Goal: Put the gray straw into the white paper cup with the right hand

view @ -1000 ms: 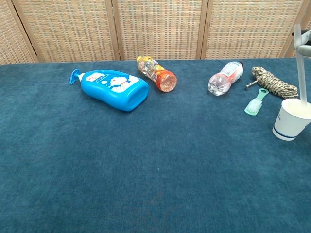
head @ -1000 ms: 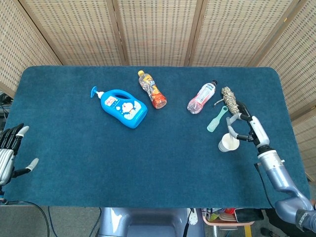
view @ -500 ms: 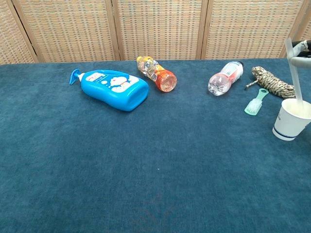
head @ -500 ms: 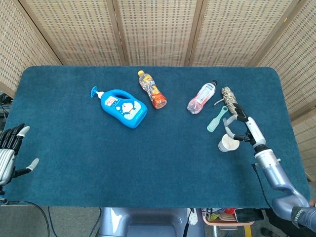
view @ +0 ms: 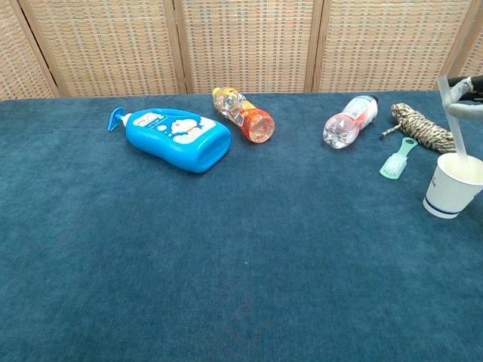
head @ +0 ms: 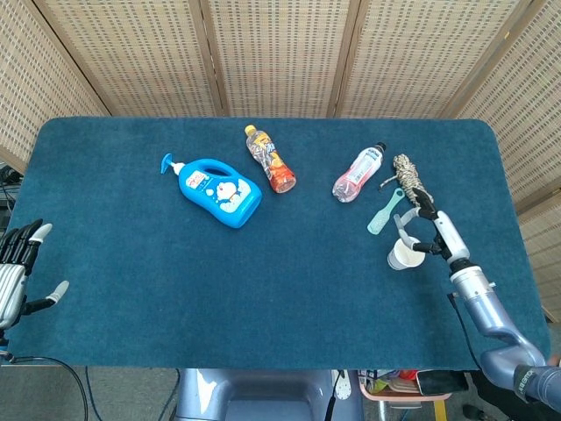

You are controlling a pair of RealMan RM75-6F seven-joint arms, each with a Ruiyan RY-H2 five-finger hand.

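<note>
Gray straw (view: 453, 119) stands tilted in the white paper cup (view: 453, 185), its lower end inside the cup and its top leaning left. The right hand (head: 428, 230) is well above the worktop (head: 131, 263), over the cup, and its fingers (view: 468, 109) hold the upper part of the straw. The left hand (head: 17, 267) rests at the near left edge, fingers wide and holding nothing.

Compared with one second ago, the straw is lower and more tilted, and the right hand has come nearer to the cup.

Beyond the fingers lie one rope coil (head: 408, 177), one green brush (head: 385, 211), two bottles (head: 358, 173) (head: 269, 160) and one blue dispenser (head: 217, 190).
</note>
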